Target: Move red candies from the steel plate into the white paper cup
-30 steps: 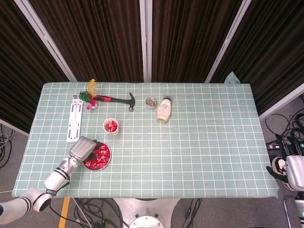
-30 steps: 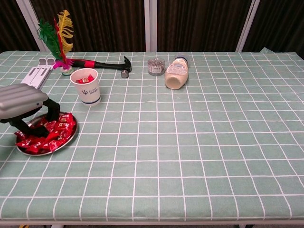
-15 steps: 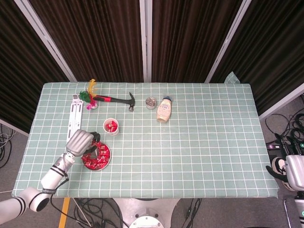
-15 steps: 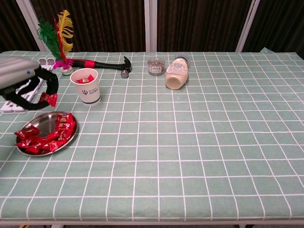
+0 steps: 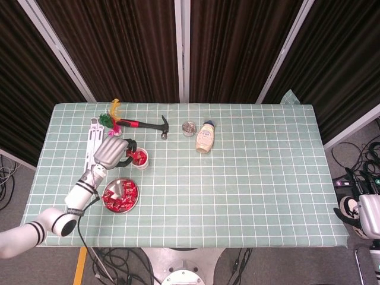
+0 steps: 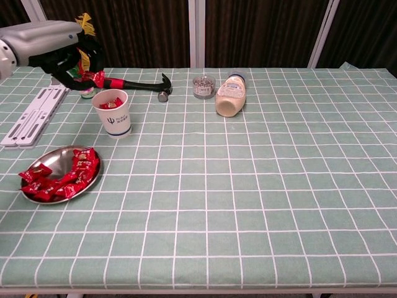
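my left hand (image 6: pixel 62 53) pinches a red candy (image 6: pixel 98 79) just above the paper cup (image 6: pixel 113 112) | more candies (image 6: pixel 62 177) lie on the steel plate (image 6: pixel 53 160) near the cup | right hand's state: cannot tell

Left arm reaching forward from the near-left corner, left hand (image 6: pixel 59 46) raised, palm down, dark fingers (image 6: pixel 80 59) curled and pinching a red candy (image 6: pixel 98 79); right hand (image 5: pixel 363 215) is held level at the far right, fingers unclear
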`<action>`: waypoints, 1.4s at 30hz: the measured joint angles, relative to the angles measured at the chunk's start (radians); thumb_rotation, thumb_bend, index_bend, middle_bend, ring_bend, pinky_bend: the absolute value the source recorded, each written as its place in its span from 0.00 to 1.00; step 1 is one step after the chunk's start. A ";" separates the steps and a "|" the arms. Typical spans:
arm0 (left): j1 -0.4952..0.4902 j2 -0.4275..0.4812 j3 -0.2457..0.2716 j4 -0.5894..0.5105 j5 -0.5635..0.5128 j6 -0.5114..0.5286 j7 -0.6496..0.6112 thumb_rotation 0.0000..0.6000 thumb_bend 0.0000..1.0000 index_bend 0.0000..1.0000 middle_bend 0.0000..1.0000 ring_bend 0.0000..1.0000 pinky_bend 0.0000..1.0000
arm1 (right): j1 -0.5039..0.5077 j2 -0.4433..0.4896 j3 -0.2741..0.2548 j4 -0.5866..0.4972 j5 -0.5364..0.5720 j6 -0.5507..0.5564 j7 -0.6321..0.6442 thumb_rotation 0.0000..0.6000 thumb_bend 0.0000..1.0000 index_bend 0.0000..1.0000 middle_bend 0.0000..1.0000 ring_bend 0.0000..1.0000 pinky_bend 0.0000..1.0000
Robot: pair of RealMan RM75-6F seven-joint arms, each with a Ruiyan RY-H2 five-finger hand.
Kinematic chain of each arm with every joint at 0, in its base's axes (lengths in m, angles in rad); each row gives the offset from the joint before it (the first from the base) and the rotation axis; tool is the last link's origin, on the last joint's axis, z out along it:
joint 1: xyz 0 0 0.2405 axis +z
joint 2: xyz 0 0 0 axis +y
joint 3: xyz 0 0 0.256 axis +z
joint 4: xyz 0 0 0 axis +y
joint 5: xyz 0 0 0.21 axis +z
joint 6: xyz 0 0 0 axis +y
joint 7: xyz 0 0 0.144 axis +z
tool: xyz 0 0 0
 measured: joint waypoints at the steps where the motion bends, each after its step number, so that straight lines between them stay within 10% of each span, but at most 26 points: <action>1: -0.012 -0.008 -0.002 0.010 -0.012 -0.021 0.009 1.00 0.42 0.59 0.62 0.83 1.00 | -0.001 0.000 0.000 0.002 0.001 0.000 0.002 1.00 0.10 0.06 0.24 0.09 0.28; 16: -0.027 0.014 0.019 -0.056 -0.086 -0.067 0.126 1.00 0.40 0.38 0.47 0.79 1.00 | 0.004 -0.004 0.002 0.013 0.002 -0.009 0.013 1.00 0.10 0.06 0.24 0.09 0.28; 30: 0.196 0.147 0.133 -0.267 -0.014 0.221 0.137 1.00 0.28 0.41 0.50 0.79 1.00 | 0.011 -0.008 0.001 0.018 -0.014 -0.009 0.021 1.00 0.10 0.06 0.24 0.09 0.28; 42: 0.269 0.109 0.227 -0.269 -0.033 0.183 0.257 1.00 0.23 0.47 0.53 0.80 1.00 | 0.019 -0.007 0.001 0.014 -0.027 -0.010 0.020 1.00 0.10 0.06 0.24 0.09 0.29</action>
